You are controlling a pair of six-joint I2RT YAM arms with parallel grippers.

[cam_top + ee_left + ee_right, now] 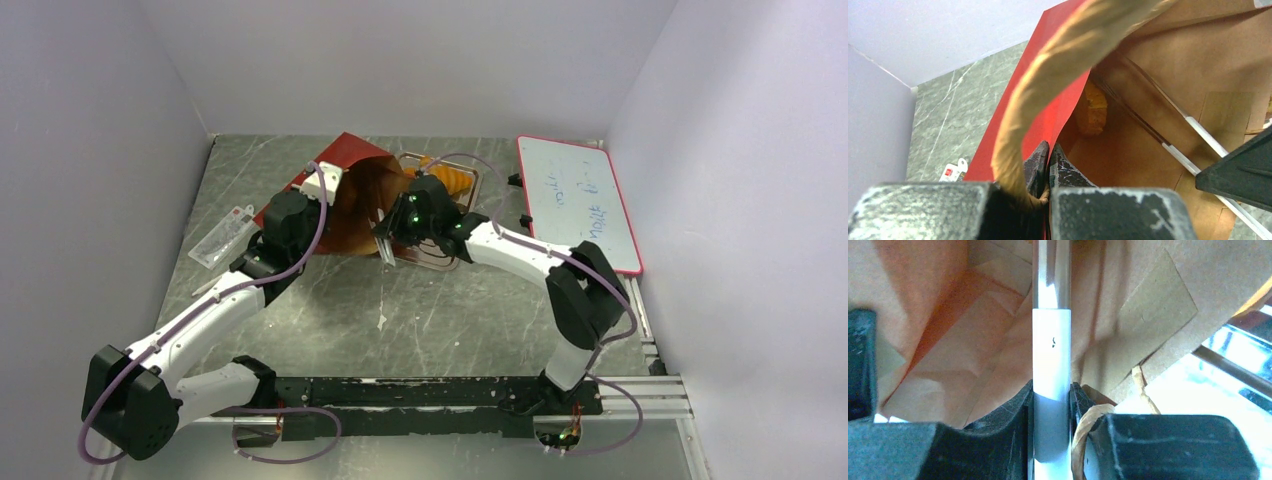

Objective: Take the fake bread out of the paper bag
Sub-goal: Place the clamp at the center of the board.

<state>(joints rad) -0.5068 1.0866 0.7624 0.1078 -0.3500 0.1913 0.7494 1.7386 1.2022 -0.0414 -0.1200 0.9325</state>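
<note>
The paper bag (345,165) is laid on the table (450,320), with its open mouth turned toward the right arm. Its red edge is pinched between the closed jaws of the left gripper (1049,162), and a tan cord handle (1048,75) is arched up just beside the fingers. One piece of the fake bread (1093,107) is seen deep inside the bag, against the brown inner wall. Another golden piece is seen on the metal tray (472,190), just beside the bag. The right gripper (1051,397) is closed on a white and silver tool (1051,340), which is pointed into the bag. A whiteboard (580,200) is placed to the right of the tray.
</note>
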